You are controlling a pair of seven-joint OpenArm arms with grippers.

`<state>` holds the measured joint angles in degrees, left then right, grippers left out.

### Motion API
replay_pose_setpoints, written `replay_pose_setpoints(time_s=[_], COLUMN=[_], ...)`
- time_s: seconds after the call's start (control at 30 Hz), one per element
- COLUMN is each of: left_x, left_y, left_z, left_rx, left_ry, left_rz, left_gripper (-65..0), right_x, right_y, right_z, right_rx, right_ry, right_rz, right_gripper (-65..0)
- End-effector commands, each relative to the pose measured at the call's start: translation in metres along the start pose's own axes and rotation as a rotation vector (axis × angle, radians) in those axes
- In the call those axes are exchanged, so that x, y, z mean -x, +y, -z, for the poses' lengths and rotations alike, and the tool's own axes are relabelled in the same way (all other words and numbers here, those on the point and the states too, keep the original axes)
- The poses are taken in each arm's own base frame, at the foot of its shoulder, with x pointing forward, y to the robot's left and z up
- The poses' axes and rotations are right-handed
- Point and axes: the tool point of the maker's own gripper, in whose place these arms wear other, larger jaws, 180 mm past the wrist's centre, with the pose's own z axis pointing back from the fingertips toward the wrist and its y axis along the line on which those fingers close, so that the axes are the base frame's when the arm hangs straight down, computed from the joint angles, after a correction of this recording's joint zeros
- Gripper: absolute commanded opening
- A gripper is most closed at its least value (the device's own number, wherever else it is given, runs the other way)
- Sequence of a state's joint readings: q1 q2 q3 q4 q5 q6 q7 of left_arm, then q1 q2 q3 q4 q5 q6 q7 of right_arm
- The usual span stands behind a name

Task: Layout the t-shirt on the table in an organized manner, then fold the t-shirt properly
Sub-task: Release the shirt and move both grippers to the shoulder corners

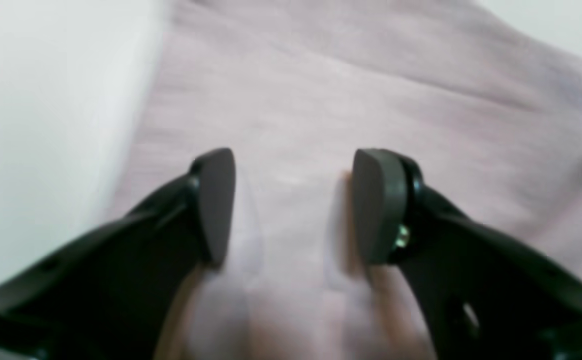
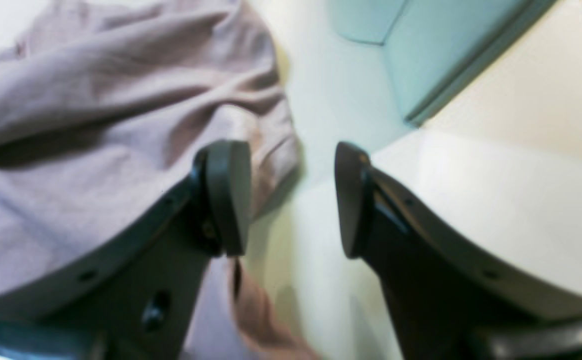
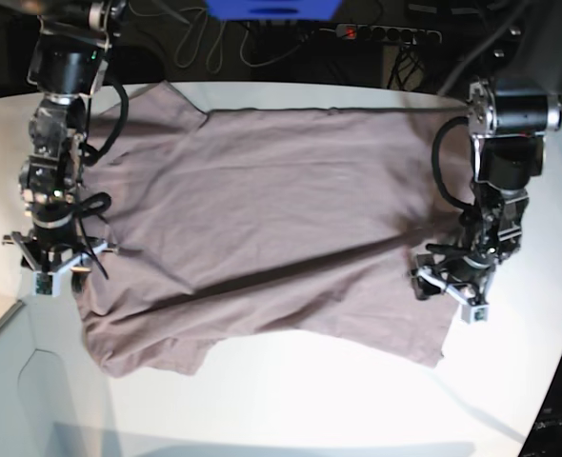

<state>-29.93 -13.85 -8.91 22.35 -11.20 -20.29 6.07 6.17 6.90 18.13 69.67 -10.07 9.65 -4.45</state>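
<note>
T-shirt (image 3: 262, 228) spread out mostly flat across the white tabletop (image 3: 291, 409), dusty mauve, no print. Looks sideways from the base view: one sleeve poking out top-left, another at bottom-left, straight edge running down the right side. Still fairly rumpled, with a long crease cutting diagonally through the lower half and softer wrinkles near the left side.

Left gripper (image 3: 450, 288) moving on the right side of the base view, low over the shirt's right edge. From its wrist camera: jaws clearly apart (image 1: 291, 205), nothing but mauve fabric (image 1: 371, 100) showing in the gap, not pinching anything. Bare tabletop (image 1: 46, 125) off to the left of that shot. Can't tell whether the fingertips actually touch the cloth, too blurry.

Right gripper (image 3: 54, 259) over on the left side of the base view, right at the shirt's left edge near the lower sleeve. Wrist camera shows the jaws spread wide (image 2: 291, 200), empty between them, tabletop and some of the shirt's edge in the gap. One fingertip (image 2: 228, 195) sitting over the bunched edge of the t-shirt (image 2: 96, 125), the other over bare white surface. Fabric there is folded up in thick ridges.

Cables and a power strip (image 3: 386, 33) along the dark back edge behind the tabletop.
</note>
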Motion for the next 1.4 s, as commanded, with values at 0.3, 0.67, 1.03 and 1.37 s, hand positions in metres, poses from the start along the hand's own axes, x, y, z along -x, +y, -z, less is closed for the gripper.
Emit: replay_pose_setpoints(time_s=[0.3,0.67,1.03,1.37], left_x=[-0.011,-0.071,-0.071,0.019], left_y=[0.047,0.046,0.014,0.069], left_z=[-0.012,-0.020,-0.059,-0.180], left_rx=[-0.081,-0.057,0.078,-0.053], left_ry=[-0.057,-0.211,-0.111,-0.085], left_rz=[-0.002,-0.028,-0.061,-0.212], left_gripper=[-28.8,-28.7,-28.8,-28.8], right_x=[0.008,0.050,0.066,0.062], right_y=[0.019,0.038,0.031,0.019], right_z=[-0.062,-0.124,-0.154,-0.151], right_rx=[-0.019,-0.039,-0.031,-0.013], right_ry=[-0.034,0.052,0.103,0.090], right_rz=[-0.006,0.015,-0.013,-0.029], right_gripper=[-37.3,-37.3,-37.2,-37.0])
